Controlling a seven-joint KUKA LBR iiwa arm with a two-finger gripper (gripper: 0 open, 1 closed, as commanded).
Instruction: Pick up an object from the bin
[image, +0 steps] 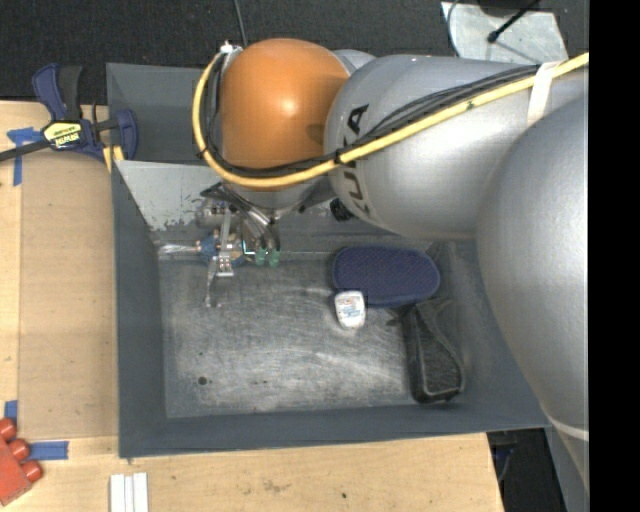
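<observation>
My gripper (229, 250) hangs below the orange wrist cover at the back left of the bin, low over the bin floor. Small blue and green bits show right at it, and I cannot tell whether they belong to it or are loose. To its right lies a navy blue oval pad (386, 275) with a mesh surface. A small white case with a blue label (349, 308) rests against the pad's front left edge. No thing can be made out in the gripper.
A dark grey brush-like block (432, 352) lies lengthwise along the bin's right side, in front of the blue pad. The big silver arm covers the bin's back right corner and right wall.
</observation>
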